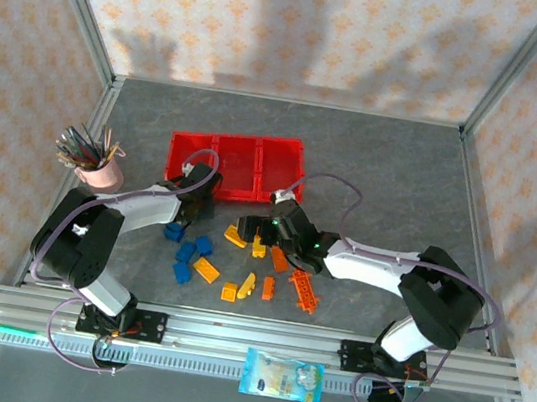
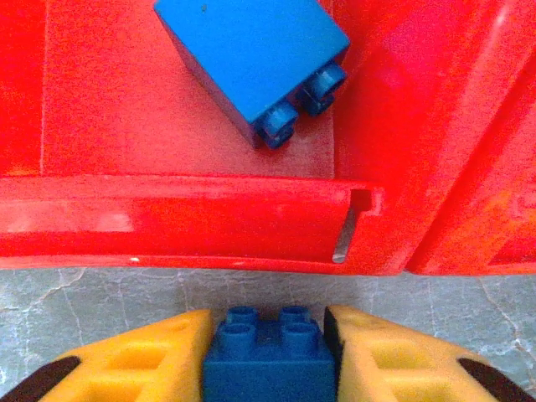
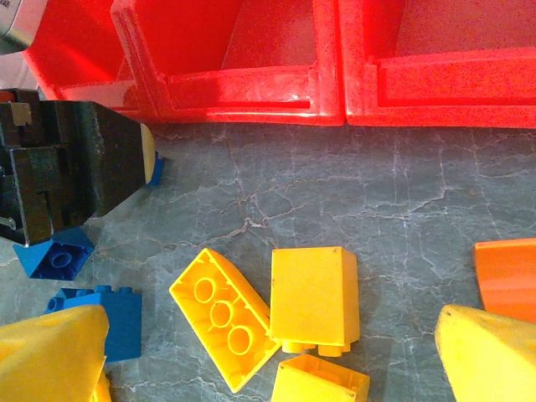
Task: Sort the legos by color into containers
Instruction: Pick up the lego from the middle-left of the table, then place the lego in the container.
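**Left wrist view: blue brick pinched at the red tray's wall**

The left hand [image 2: 266, 331] is closed narrow on a blue four-stud brick [image 2: 268, 368], its pocketed yellow pads [image 2: 151, 360] pressed to both sides, over the grey, crack-veined worktop [image 2: 100, 285]. Directly ahead stands the glossy, faintly speckled red wall of the containers [image 2: 167, 218], moulded plastic with a stepped lip. Inside the left-end bin a second blue brick [image 2: 251, 59] lies tipped on its side, studs toward the near wall. Seen from the top external view, the tray sits mid-worktop, nearer the far edge, three rectangular bins in a row. The right hand [image 3: 268, 356] is spread wide and holds nothing, hovering over smooth yellow legos [image 3: 314, 297]: a boxy one, and a sloped brick [image 3: 222, 314] upturned to show three round hollows. A curved orange piece [image 3: 507, 272] lies near one of its fingers. Loose bricks [image 1: 205, 271] in blue, yellow and orange are scattered between the tray and the worktop's near edge.
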You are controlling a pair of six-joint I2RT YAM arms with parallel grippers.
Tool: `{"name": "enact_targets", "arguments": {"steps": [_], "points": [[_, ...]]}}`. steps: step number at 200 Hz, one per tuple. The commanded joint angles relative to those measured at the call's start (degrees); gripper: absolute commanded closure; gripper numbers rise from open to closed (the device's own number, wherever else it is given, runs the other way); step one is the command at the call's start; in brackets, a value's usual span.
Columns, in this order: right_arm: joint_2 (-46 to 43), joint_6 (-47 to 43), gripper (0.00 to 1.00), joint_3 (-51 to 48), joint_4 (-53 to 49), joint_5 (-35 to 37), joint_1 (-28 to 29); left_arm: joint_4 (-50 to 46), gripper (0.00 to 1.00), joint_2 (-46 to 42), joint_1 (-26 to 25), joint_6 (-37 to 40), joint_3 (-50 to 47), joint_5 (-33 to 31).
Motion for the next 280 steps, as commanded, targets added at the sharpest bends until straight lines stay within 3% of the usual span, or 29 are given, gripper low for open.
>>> {"name": "enact_targets", "arguments": {"steps": [1, 75, 121, 234, 280], "points": [[-0.6, -1.2, 0.0, 2.0, -0.8, 2.0, 0.0, -0.6, 0.65, -1.7, -0.2, 0.0, -0.7, -0.9], [-3.7, -3.1, 0.0, 4.5, -3.9, 2.5, 0.0, -5.2, 0.73, -10.9, -0.9, -2.3, -1.6, -0.5], [-3.4, -3.5, 0.0, 7.1, -3.1, 2.3, 0.0, -7.3, 0.73, -15.2, 0.4, -2.1, 2.1, -5.7], [-1.9, -2.1, 0.0, 9.3, -2.4, 4.2, -4.1, -1.2, 0.71, 7.0, 9.1, -1.4, 21.7, -7.3], [-2.9, -3.5, 0.0, 9.4, -3.0, 4.7, -4.5, -1.2, 0.55, 10.3, 10.0, -1.1, 25.1, -4.0]]}}
